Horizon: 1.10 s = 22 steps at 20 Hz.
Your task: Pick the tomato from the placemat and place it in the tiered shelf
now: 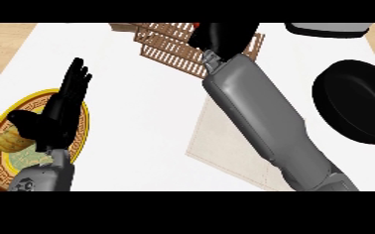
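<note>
Curling its fingers round the tomato, the right hand hovers over the tiered shelf, while the left hand rests open.

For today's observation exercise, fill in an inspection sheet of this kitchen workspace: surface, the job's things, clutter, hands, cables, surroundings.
Surface: white counter, wooden strip at left edge.
Job's things: beige placemat bare where it shows, partly under the right forearm; brown slatted tiered shelf at the far side; a red sliver, probably the tomato, beside the right hand.
Clutter: gold-rimmed plate; black pan; grey object top right.
Hands: left hand open, resting over the plate; right hand curled above the shelf.
Cables: nothing seen.
Surroundings: nothing seen.
</note>
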{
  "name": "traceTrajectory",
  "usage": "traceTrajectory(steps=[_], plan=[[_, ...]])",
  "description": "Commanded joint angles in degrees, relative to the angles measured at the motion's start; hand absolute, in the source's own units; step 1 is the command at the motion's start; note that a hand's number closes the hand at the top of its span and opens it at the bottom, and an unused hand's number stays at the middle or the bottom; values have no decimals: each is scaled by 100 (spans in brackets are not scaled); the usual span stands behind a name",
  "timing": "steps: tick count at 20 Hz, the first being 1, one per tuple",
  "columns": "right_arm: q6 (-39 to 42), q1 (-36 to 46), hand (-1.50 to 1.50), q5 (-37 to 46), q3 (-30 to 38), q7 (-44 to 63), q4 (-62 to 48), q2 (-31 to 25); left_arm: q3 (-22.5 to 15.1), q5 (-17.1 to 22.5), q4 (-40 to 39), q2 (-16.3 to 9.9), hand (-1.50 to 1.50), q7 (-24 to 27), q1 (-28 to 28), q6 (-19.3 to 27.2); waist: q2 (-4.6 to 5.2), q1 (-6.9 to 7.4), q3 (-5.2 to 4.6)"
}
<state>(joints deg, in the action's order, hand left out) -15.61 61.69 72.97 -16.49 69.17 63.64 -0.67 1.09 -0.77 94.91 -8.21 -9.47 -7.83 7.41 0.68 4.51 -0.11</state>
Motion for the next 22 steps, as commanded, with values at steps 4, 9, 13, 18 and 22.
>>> traceTrajectory(steps=[4, 9, 13, 18, 22], plan=[[-1018, 398, 150, -99, -7, 1198, -876, 64, -18, -71, -155, 39, 0, -76, -181, 58, 16, -69, 2], [-1781, 391, 150, -141, 614, 990, -1049, 64, 69, -37, -138, -6, 0, 135, -84, 20, 40, -11, 5], [-2145, 417, -150, -636, 876, 508, -1636, 64, 3, -46, -121, 57, 0, 73, -111, 31, 64, 31, 6], [-2752, 434, -150, -1137, 625, 307, -1909, 65, 152, 151, 98, -87, 0, -2, 47, -137, 14, 65, 7], [-3224, 780, -150, -1288, 579, -93, -2194, 65, 73, 18, 99, 20, 0, -116, -44, 23, 8, -36, 8]])
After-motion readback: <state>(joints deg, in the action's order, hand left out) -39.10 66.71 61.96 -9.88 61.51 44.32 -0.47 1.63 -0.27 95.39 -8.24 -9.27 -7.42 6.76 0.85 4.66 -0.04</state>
